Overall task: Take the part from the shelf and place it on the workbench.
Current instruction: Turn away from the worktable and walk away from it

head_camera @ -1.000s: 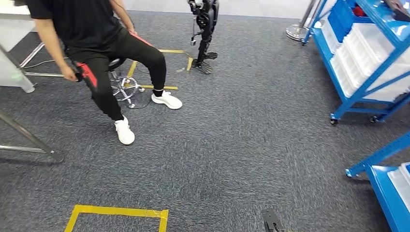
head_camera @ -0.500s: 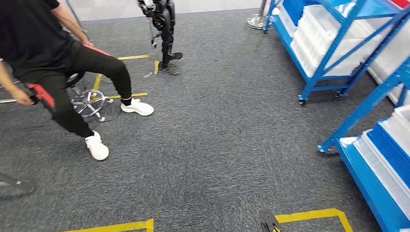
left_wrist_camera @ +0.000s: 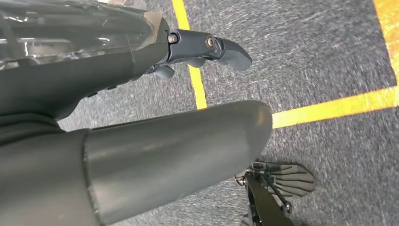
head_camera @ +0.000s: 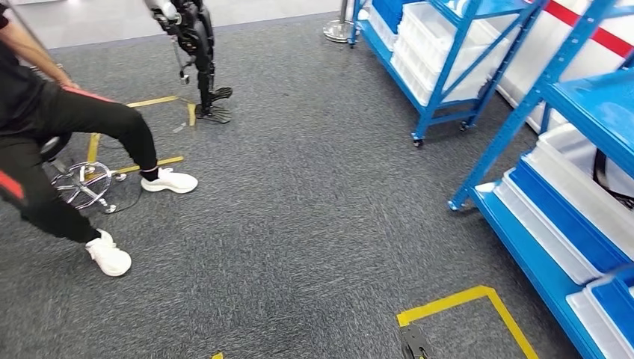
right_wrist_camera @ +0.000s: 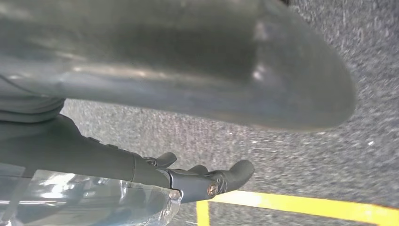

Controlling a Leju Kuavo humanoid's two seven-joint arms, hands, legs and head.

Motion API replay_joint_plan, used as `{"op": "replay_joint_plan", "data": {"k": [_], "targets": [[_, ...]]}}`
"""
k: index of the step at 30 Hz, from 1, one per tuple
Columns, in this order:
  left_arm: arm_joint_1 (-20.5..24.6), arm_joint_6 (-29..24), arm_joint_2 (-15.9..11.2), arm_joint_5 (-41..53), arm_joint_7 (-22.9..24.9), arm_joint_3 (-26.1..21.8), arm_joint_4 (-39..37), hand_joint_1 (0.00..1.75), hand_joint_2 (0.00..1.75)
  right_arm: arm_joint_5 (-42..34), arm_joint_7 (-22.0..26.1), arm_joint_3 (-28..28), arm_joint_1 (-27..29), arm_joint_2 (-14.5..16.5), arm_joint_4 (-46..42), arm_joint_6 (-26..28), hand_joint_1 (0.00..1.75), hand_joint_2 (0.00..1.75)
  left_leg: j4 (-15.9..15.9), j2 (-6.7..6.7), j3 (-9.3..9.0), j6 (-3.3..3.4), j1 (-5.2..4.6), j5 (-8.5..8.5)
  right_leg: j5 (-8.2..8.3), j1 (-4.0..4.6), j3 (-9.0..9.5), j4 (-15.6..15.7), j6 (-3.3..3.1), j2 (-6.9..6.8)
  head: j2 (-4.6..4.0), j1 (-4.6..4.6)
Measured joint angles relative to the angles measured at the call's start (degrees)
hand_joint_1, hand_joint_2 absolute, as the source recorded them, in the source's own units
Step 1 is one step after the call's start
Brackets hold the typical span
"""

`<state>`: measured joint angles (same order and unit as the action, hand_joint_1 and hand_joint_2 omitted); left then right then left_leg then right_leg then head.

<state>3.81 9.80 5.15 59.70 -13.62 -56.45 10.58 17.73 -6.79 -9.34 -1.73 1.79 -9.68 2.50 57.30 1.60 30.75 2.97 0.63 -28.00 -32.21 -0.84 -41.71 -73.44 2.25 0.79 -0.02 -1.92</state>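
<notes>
A blue shelf (head_camera: pixel 579 97) stands at the right in the head view, with white bins (head_camera: pixel 568 176) on its lower levels. Something dark (head_camera: pixel 607 173) lies in one bin; I cannot tell what it is. My left hand (left_wrist_camera: pixel 94 80) hangs over the grey carpet, its fingers (left_wrist_camera: pixel 211 47) stretched out and its thumb (left_wrist_camera: pixel 188 146) apart, holding nothing. My right hand (right_wrist_camera: pixel 108 160) hangs the same way, with its fingers (right_wrist_camera: pixel 211 181) straight, its thumb (right_wrist_camera: pixel 188 61) apart and nothing in it.
A second blue shelf on wheels (head_camera: pixel 448 67) with white bins stands further back. A person (head_camera: pixel 60 127) sits on a stool (head_camera: pixel 82 185) at the left. Another robot's legs (head_camera: pixel 200 60) stand at the back. Yellow tape (head_camera: pixel 467 299) marks the carpet near my feet.
The camera has turned to the right: the person and the far robot have slid left in the picture, and the near blue shelf has come into the right side.
</notes>
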Motion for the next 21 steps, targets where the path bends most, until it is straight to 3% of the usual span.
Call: {"op": "replay_joint_plan", "data": {"k": [1,2,4,6,7,9,11,13,15,16,17,19,21], "targets": [[0.0,0.0,0.0,0.1,0.0,0.0,0.0,0.0,0.0,0.1,0.0,0.0,0.1,0.0,0.0,0.0,0.0,0.0,0.0,0.73,0.0,-0.04,-0.03,-0.05,0.03,-0.13,-0.19,-0.6,0.41,-0.19,0.0,-0.01],[0.0,0.0,0.0,0.2,0.0,0.0,0.0,0.0,0.0,0.2,0.0,0.0,0.1,0.0,0.0,0.0,0.0,0.0,0.0,1.41,-0.05,-0.13,-0.03,-0.11,0.88,-0.27,0.84,1.1,0.96,-0.47,0.0,-0.01],[0.1,-0.1,0.0,0.4,0.0,0.0,0.0,0.0,0.0,0.3,-0.1,0.0,0.1,-0.1,0.0,0.0,0.0,0.0,0.1,2.64,-0.34,-0.54,-0.12,-0.39,3.62,-0.48,5.41,9.3,1.82,-2.62,0.0,-0.03],[0.1,-0.1,0.0,0.7,-0.1,0.0,0.0,0.0,0.0,0.4,-0.2,0.0,-0.1,-0.1,0.0,0.1,0.0,0.0,0.2,3.7,-0.72,-1.23,-0.45,-0.83,5.29,-0.25,8.68,15.0,1.56,-4.8,0.0,0.07],[0.1,-0.2,0.0,0.8,-0.2,0.0,0.0,0.0,0.0,0.5,-0.2,0.0,-0.2,-0.1,0.0,0.1,0.0,0.0,0.2,4.21,-0.9,-1.54,-0.58,-1.01,5.45,-0.04,9.05,15.7,1.15,-5.16,0.0,0.12],[0.2,-0.2,0.0,0.9,-0.2,0.0,0.0,0.0,0.0,0.5,-0.3,0.0,-0.1,-0.2,0.0,0.1,0.0,0.0,0.1,5.09,-1.25,-2.15,-0.38,-1.31,5.65,-0.01,8.94,15.8,0.33,-3.78,0.0,0.21],[0.3,-0.2,0.0,0.9,-0.3,0.0,0.0,0.0,0.0,0.5,-0.3,-0.1,0.1,-0.2,0.0,0.2,0.0,0.0,1.7,3.44,-0.8,-2.72,0.04,-2.75,5.85,-0.4,8.96,16.0,-0.48,-2.46,0.0,0.31],[0.2,-0.2,0.1,0.9,-0.4,0.1,0.0,0.0,0.0,0.5,-0.4,-0.1,-0.1,-0.2,0.0,0.2,0.0,0.0,7.8,0.14,1.94,-2.98,0.28,-6.28,6.02,-0.53,9.0,16.0,-1.27,-1.17,0.0,0.44],[0.0,-0.2,0.1,0.9,-0.4,0.0,0.0,0.0,0.0,0.5,-0.4,-0.1,-0.2,-0.2,0.0,0.2,0.0,0.0,15.0,-1.43,5.7,-3.0,0.32,-9.2,6.08,-0.26,8.97,16.0,-1.66,0.32,0.0,0.49],[-0.1,-0.2,0.1,0.9,-0.4,0.0,0.0,0.0,0.0,0.5,-0.4,-0.1,-0.2,-0.2,0.0,0.2,0.0,0.0,16.5,-1.66,6.69,-2.99,0.35,-9.1,6.08,-0.16,9.0,15.9,-1.66,1.13,0.0,0.49],[-0.1,-0.2,0.1,1.0,-0.4,0.0,0.0,0.0,0.0,0.5,-0.4,-0.1,-0.1,-0.2,0.0,0.2,0.0,0.0,16.1,-1.78,6.78,-2.95,0.42,-7.96,6.08,-0.09,9.07,15.9,-1.65,1.93,0.0,0.49],[-0.1,-0.4,0.1,1.3,-0.4,0.1,0.0,0.0,0.0,0.6,-0.4,-0.1,-0.1,-0.2,0.0,0.2,0.0,0.0,9.4,-2.95,4.06,-2.88,0.79,-3.5,6.06,-0.09,9.18,15.7,-1.61,3.53,0.0,0.49],[0.0,-0.7,0.1,1.7,-0.4,0.3,0.0,0.0,0.0,0.7,-0.4,-0.1,-0.2,-0.2,0.0,0.2,0.0,0.0,3.1,-5.09,1.41,-2.87,1.06,-0.88,6.03,0.17,8.93,15.4,-1.23,4.92,0.0,0.44]]}}
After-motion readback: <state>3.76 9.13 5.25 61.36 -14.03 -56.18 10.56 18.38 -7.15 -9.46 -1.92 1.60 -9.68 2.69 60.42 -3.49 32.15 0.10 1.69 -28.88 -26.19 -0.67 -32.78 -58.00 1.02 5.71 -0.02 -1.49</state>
